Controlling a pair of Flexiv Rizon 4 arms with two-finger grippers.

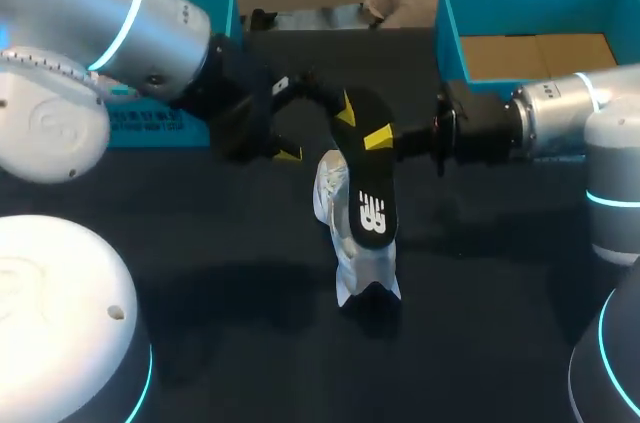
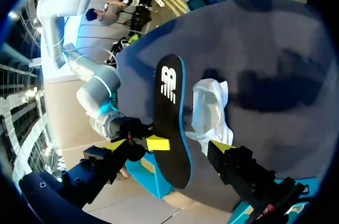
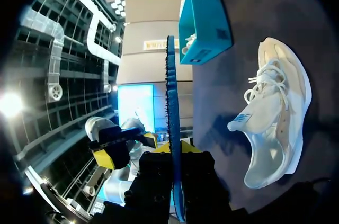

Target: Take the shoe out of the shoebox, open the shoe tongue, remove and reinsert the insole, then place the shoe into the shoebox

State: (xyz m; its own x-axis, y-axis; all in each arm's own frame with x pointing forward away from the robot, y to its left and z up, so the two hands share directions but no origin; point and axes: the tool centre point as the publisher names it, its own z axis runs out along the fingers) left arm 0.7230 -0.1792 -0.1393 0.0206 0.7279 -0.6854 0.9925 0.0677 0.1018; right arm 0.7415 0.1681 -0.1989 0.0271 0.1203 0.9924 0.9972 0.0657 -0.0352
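Holding up the long black insole with a white mark and a blue edge [image 1: 368,198], our right gripper [image 1: 380,138] is clamped on one end of it. In the right wrist view the insole [image 3: 170,102] shows as a thin line, edge on, and the two fingers of that gripper [image 3: 174,152] press on it from both sides.

Our left gripper [image 1: 316,131] comes in from the other side. Its two yellow tips are wide apart. In the left wrist view the held end of the insole [image 2: 169,113] sits between the spread fingers of this gripper [image 2: 168,146]. We cannot see them squeezing it.

Our soft white lace-up shoe [image 1: 335,193] is out of the box. It rests on the dark table [image 1: 200,273], right under the insole. In the right wrist view the shoe [image 3: 278,113] shows its laces, and its tongue sticks out to one side.

An open blue-green shoebox with a brown floor [image 1: 452,33] stands at the far edge of the table, behind our right arm. A second blue-green box with a label [image 1: 195,123] stands at the far edge behind our left arm.
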